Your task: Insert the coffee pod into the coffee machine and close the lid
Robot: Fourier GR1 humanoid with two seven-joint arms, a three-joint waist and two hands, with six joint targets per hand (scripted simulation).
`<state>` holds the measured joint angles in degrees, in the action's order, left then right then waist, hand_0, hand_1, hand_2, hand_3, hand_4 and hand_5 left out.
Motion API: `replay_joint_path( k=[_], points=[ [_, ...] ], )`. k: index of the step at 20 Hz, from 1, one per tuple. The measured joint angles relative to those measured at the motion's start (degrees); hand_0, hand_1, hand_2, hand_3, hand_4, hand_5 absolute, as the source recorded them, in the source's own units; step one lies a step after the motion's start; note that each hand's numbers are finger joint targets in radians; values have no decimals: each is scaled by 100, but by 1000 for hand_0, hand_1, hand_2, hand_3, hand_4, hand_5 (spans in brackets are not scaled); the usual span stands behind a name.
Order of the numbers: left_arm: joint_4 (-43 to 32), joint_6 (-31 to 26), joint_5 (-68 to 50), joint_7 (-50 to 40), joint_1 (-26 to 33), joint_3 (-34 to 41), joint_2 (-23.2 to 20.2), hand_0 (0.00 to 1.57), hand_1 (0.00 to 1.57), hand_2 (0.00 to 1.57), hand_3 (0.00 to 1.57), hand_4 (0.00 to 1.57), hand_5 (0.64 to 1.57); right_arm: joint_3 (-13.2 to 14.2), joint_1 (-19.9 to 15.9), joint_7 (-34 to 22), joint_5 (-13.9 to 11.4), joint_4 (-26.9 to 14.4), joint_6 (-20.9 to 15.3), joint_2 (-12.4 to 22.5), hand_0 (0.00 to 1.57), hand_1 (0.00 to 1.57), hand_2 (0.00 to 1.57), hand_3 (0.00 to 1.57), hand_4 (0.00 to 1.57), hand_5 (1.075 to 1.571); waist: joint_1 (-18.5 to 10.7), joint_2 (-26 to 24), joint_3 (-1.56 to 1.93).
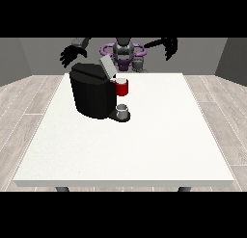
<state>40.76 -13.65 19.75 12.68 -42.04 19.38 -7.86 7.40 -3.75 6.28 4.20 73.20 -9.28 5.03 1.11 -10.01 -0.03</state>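
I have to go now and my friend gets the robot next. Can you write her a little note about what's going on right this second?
Hands: the hand at the view's left and the hand at the view's right are both raised behind the table, fingers spread, holding nothing.
Things: the black coffee machine stands on the white table, its lid tilted up. A red thing at the machine sits at its front. A grey thing rests on the machine's base; I cannot tell it for the pod.
Done: nothing visible.
Left: insert the pod, close the lid.
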Motion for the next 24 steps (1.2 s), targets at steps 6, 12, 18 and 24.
replay_joint_path(
  k=[6, 12, 18, 24],
  points=[
    [165, -144, -396, 22, 616, 158, 162, 0, 0, 0, 0, 0, 1571, -146, -84, -224, 66, 428, 434, 271, 0, 0, 0, 0, 125, 1571, -197, -296, 1],
    [432, -316, -737, -37, 1175, 185, 371, 0, 0, 0, 0, 27, 1571, -325, -349, -613, 82, 889, 683, 424, 0, 0, 0, 0, 0, 1571, -398, -486, 1],
    [1003, -408, -1022, -207, 1566, 14, 573, 0, 0, 0, 0, 222, 1571, -485, -666, -866, -7, 1057, 849, 506, 0, 0, 0, 0, 137, 1571, -688, -399, 3],
    [1718, -484, -1273, -336, 1985, -214, 655, 0, 0, 0, 0, 0, 1571, -573, -1014, -841, -147, 1007, 990, 548, 0, 0, 0, 0, 0, 1571, -866, -99, 3]
  ],
)
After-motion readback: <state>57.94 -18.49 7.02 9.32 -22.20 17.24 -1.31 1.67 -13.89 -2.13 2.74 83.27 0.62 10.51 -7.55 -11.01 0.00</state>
